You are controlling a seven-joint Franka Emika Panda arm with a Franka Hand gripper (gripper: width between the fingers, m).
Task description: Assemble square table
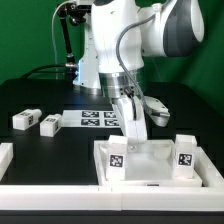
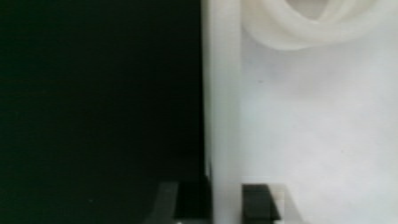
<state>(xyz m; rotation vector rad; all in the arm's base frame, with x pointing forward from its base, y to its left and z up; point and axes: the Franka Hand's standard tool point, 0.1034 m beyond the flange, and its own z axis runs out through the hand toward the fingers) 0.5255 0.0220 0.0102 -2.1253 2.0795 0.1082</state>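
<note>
Wrist view: the gripper was clamped on the raised rim of the square table, one finger either side, near a corner socket. Exterior view: the square table lay just beside a border bar, two leg blocks upright on it; bare black tabletop stretched toward the exterior view's left.

One large white plastic square slab, raised rim, lies flat at the exterior view's right, with one small white tag-marked leg block upright at its left side, a second leg block upright at its right, and a third leg block and fourth leg block lying loose side by side, well apart leftward.
</note>
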